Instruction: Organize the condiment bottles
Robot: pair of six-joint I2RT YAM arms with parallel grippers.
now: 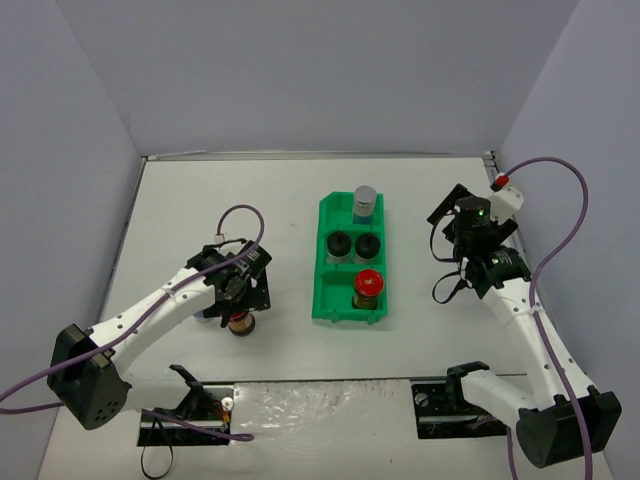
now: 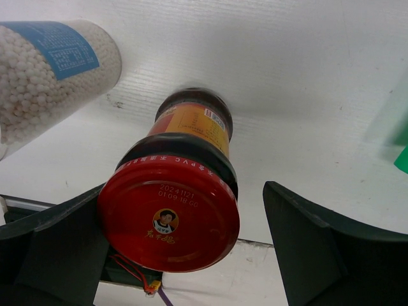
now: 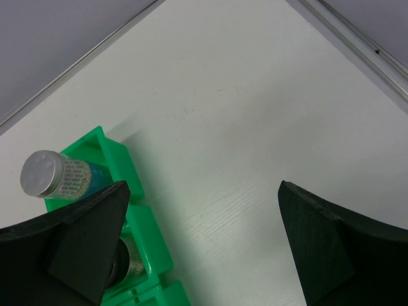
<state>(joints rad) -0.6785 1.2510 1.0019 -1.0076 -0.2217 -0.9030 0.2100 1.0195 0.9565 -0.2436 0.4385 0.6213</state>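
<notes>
Jaws L wide astride red-capped jar [image 2: 169, 217], wrist [image 1: 240, 275] low; jaws R wide, empty, near bin [image 1: 348, 312].

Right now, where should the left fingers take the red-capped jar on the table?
From straight above, on the black collar under its red cap. The jar stands upright between the open left fingers, and the pale jar beside it crowds any side approach.
</notes>
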